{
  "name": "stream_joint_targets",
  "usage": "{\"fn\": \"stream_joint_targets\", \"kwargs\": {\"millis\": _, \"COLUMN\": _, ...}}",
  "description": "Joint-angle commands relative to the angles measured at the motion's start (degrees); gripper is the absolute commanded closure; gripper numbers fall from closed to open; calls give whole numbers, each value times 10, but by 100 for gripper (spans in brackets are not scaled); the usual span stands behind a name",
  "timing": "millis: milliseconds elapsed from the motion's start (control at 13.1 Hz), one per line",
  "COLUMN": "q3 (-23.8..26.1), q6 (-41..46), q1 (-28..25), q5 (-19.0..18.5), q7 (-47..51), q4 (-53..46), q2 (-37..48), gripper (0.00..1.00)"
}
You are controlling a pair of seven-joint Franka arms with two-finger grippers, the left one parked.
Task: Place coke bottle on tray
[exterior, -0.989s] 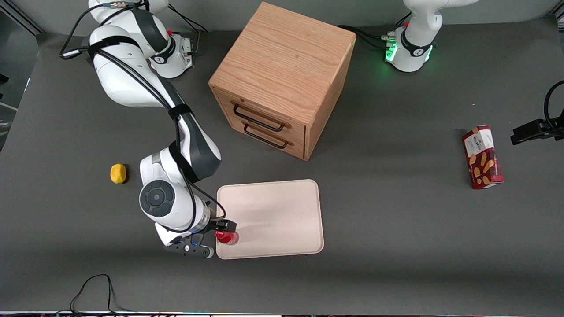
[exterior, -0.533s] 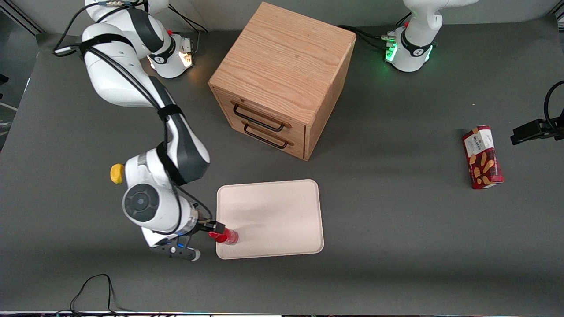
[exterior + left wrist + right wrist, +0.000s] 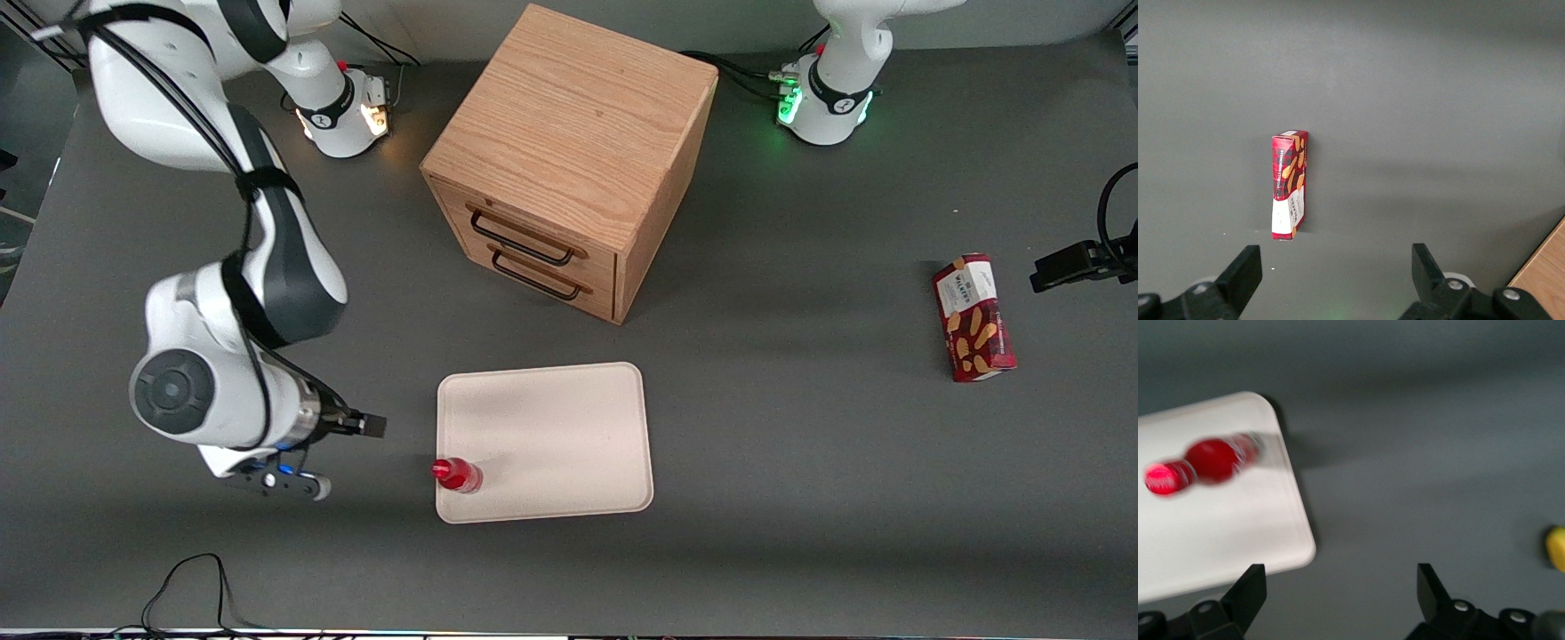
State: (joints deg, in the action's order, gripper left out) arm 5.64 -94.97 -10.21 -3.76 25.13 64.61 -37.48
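On the tray [image 3: 551, 436], at the corner nearest the front camera and toward the working arm's end of the desk [image 3: 800, 462], we see the coke bottle [image 3: 459, 476] standing upright, its base just inside the low rim and its red cap [image 3: 1163, 479] clear of everything. The rest of the tray around the bottle is bare cream surface. The gripper [image 3: 372, 427] hangs off the tray, apart from the bottle, above bare desk toward the working arm's end; in the right wrist view its fingers [image 3: 1248, 590] are spread wide with nothing between them, and we see the tray's rounded corner and edge lying between the gripper and the bottle. A yellow object [image 3: 1557, 548] shows at the edge of that view, well apart from the tray. Farther from the front camera than the tray stands the wooden drawer cabinet [image 3: 569, 160], with a strip of open desk between them. The biscuit box [image 3: 973, 317] lies well apart from the tray, toward the parked arm's end.
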Motion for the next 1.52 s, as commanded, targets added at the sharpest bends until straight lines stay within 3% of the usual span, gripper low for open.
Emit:
{"fn": "stream_joint_targets", "kwargs": {"millis": 0, "q3": 1, "q6": -8, "q1": 21, "q5": -2, "q7": -60, "q4": 158, "q2": 131, "gripper": 0}}
{"fn": "stream_joint_targets", "kwargs": {"millis": 533, "q3": -9, "q6": 47, "q1": 49, "q5": 14, "q7": -132, "q4": 252, "q2": 243, "gripper": 0}}
{"fn": "stream_joint_targets", "kwargs": {"millis": 761, "q3": -49, "q6": 46, "q1": 47, "q5": 58, "q7": -186, "q4": 327, "q2": 329, "gripper": 0}}
{"fn": "stream_joint_targets", "kwargs": {"millis": 989, "q3": -63, "q6": 43, "q1": 43, "q5": 64, "q7": -191, "q4": 400, "q2": 407, "gripper": 0}}
{"fn": "stream_joint_targets", "kwargs": {"millis": 1446, "q3": -65, "q6": 44, "q1": 43, "q5": 65, "q7": -190, "q4": 403, "q2": 435, "gripper": 0}}
